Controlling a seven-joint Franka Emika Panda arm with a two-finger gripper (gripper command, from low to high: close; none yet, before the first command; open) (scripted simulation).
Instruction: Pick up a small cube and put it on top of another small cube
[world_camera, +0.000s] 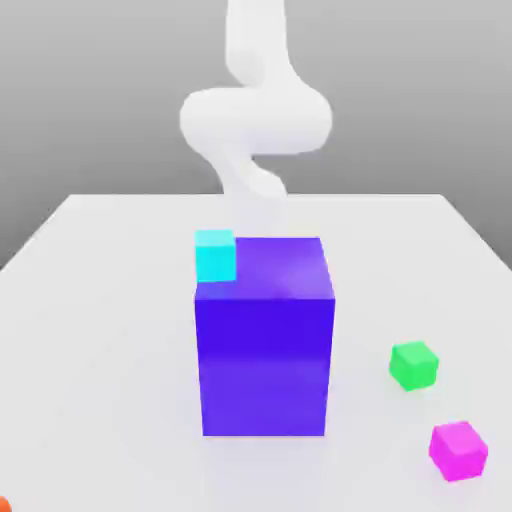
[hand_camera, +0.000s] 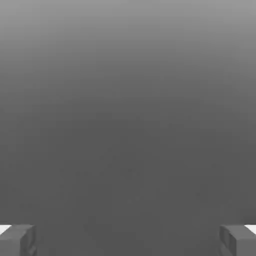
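A broad white table (world_camera: 110, 300) with a matte, faintly glossy top fills the lower part of the exterior view, its far edge running straight across against a plain grey backdrop that lightens towards the top. The white arm (world_camera: 255, 110) rises behind the table's middle, curling in a thick bend above it.

A big blue-violet block (world_camera: 264, 340) stands upright in the centre of the table, casting a soft reflection on the surface at its foot. A small cyan cube (world_camera: 215, 254) shows at the block's upper corner on the exterior view's left, overlapping its outline; whether it touches the block cannot be told.

The small magenta-pink cube (world_camera: 459, 450) rests on the table near the front, on the exterior view's right, well apart from the block. The small bright green cube (world_camera: 413, 365) sits on the table a little farther back, near the magenta one but not touching it.

In the hand view the gripper (hand_camera: 128, 240) is spread wide, released and empty, its grey fingertips (hand_camera: 18, 240) standing at opposite edges over a featureless grey gradient
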